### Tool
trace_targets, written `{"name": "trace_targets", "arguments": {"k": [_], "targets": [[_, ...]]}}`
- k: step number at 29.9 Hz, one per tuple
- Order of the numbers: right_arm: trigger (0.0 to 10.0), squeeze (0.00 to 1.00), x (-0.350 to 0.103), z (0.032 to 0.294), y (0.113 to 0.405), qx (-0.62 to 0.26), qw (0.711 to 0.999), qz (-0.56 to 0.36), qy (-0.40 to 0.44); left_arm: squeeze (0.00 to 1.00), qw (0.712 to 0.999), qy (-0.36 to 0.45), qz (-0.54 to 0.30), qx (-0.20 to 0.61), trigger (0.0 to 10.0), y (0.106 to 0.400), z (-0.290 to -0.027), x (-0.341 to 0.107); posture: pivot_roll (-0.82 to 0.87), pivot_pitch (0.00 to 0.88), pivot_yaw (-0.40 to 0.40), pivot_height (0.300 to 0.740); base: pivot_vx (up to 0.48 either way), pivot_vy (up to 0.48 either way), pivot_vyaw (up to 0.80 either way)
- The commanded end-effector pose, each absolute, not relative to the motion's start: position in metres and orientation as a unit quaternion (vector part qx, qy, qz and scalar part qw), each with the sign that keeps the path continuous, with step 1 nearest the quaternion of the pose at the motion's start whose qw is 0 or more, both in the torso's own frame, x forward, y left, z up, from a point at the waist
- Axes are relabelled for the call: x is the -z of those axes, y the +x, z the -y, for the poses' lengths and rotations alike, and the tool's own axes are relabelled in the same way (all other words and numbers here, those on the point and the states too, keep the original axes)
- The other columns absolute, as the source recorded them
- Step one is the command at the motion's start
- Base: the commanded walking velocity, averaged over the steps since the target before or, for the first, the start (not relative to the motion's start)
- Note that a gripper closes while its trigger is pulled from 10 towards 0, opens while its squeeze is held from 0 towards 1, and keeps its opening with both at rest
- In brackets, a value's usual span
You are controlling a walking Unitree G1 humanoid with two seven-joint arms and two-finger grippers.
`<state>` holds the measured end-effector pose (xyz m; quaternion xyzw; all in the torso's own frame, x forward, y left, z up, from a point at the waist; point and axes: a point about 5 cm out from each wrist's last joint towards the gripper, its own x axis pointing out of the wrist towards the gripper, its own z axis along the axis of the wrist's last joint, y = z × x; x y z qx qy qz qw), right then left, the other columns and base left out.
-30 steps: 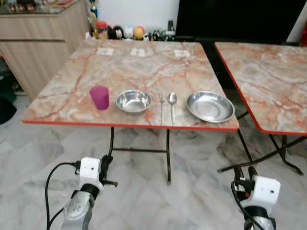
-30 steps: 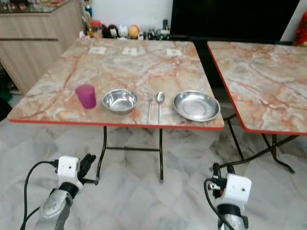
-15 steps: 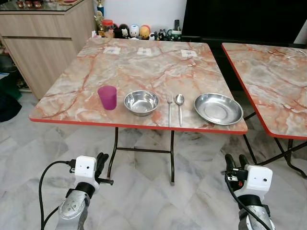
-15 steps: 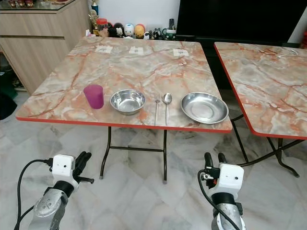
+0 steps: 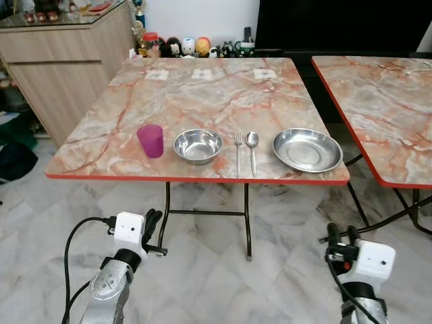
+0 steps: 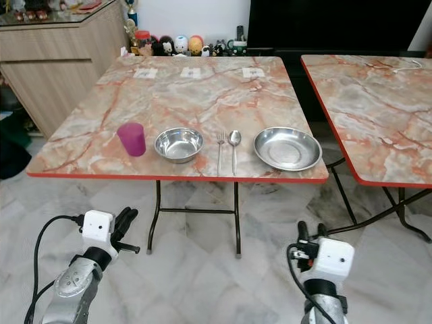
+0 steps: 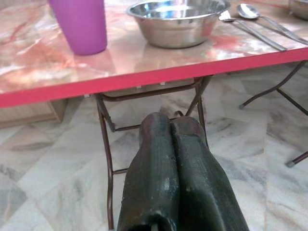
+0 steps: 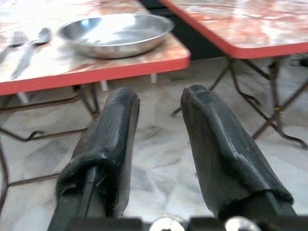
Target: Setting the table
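We see the second table [image 5: 385,101] cut off at the picture's right edge. The wooden cabinet [image 5: 61,61] runs off the left. The small figurines [image 5: 182,46] behind the table are too small to tell apart, as are the three paper labels [image 5: 202,74]. The purple cup [image 7: 79,21] loses its rim at the wrist picture's edge.

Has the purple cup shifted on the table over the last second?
No. The purple cup sits just left of the steel bowl, near the table's front edge, as before; the camera moved.

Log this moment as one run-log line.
left gripper: shut, in front of table edge | right gripper: open, idle | cup, bowl, plate: untouched
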<state>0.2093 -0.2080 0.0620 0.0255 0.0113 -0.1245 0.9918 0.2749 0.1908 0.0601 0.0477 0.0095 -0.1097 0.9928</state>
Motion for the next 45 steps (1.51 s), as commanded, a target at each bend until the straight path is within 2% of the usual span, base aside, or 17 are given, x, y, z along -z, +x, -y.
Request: {"name": "trace_targets", "arguments": {"k": [1, 6, 10, 17, 18, 22, 23, 24, 28, 31, 36, 45], "targets": [[10.0, 0.00, -0.068, 0.211, 0.210, 0.132, 0.991, 0.000, 0.027, 0.00, 0.991, 0.054, -0.013, 0.119, 10.0, 0.278, -0.189, -0.062, -0.05, 0.000, 0.034, 0.740, 0.000, 0.000, 0.00], [10.0, 0.00, -0.067, 0.204, 0.212, 0.117, 0.993, -0.005, 0.028, 0.00, 0.993, 0.051, -0.013, 0.108, 10.0, 0.276, -0.192, -0.061, -0.04, 0.000, 0.010, 0.740, 0.000, 0.000, 0.00], [10.0, 0.00, -0.064, 0.199, 0.215, 0.098, 0.995, -0.016, 0.028, 0.00, 0.995, 0.047, -0.029, 0.086, 10.0, 0.262, -0.197, -0.050, -0.02, 0.000, -0.021, 0.740, 0.000, 0.000, 0.00], [10.0, 0.00, -0.065, 0.200, 0.219, 0.087, 0.996, -0.015, 0.026, 0.00, 0.995, 0.050, -0.065, 0.063, 10.0, 0.247, -0.211, -0.033, 0.00, 0.000, -0.027, 0.740, 0.000, 0.000, 0.00], [10.0, 0.00, -0.066, 0.201, 0.222, 0.090, 0.996, -0.014, 0.026, 0.00, 0.990, 0.063, -0.117, 0.052, 10.0, 0.234, -0.223, -0.012, 0.00, 0.000, -0.021, 0.740, 0.000, 0.000, 0.00], [10.0, 0.00, -0.068, 0.200, 0.223, 0.093, 0.995, -0.009, 0.028, 0.00, 0.967, 0.081, -0.240, 0.028, 10.0, 0.205, -0.248, 0.027, -0.01, 0.000, -0.012, 0.740, 0.000, 0.000, 0.00], [10.0, 0.00, -0.068, 0.200, 0.223, 0.093, 0.995, -0.009, 0.028, 0.00, 0.967, 0.081, -0.240, 0.028, 10.0, 0.205, -0.248, 0.027, -0.01, 0.000, -0.012, 0.740, 0.000, 0.000, 0.00], [10.0, 0.00, -0.067, 0.200, 0.223, 0.094, 0.995, -0.009, 0.028, 0.00, 0.955, 0.096, -0.280, 0.025, 10.0, 0.194, -0.254, 0.037, -0.01, 0.000, -0.010, 0.740, 0.000, 0.000, 0.00], [10.0, 0.00, -0.067, 0.200, 0.223, 0.096, 0.995, -0.009, 0.029, 0.00, 0.949, 0.101, -0.297, 0.022, 10.0, 0.189, -0.257, 0.041, -0.02, 0.000, -0.006, 0.740, 0.000, 0.000, 0.00], [10.0, 0.00, -0.066, 0.202, 0.218, 0.106, 0.994, -0.010, 0.029, 0.00, 0.921, 0.115, -0.373, 0.012, 10.0, 0.162, -0.267, 0.059, -0.03, 0.000, 0.009, 0.740, 0.114, 0.000, 0.00], [10.0, 0.00, -0.067, 0.203, 0.218, 0.112, 0.993, -0.007, 0.030, 0.00, 0.914, 0.114, -0.390, 0.010, 10.0, 0.159, -0.269, 0.063, -0.04, 0.000, 0.010, 0.740, 0.382, 0.000, 0.00], [10.0, 0.00, -0.065, 0.196, 0.220, 0.103, 0.994, -0.010, 0.030, 0.00, 0.920, 0.114, -0.374, 0.026, 10.0, 0.174, -0.258, 0.061, -0.03, 0.000, 0.008, 0.740, 0.444, 0.000, 0.00]]}}
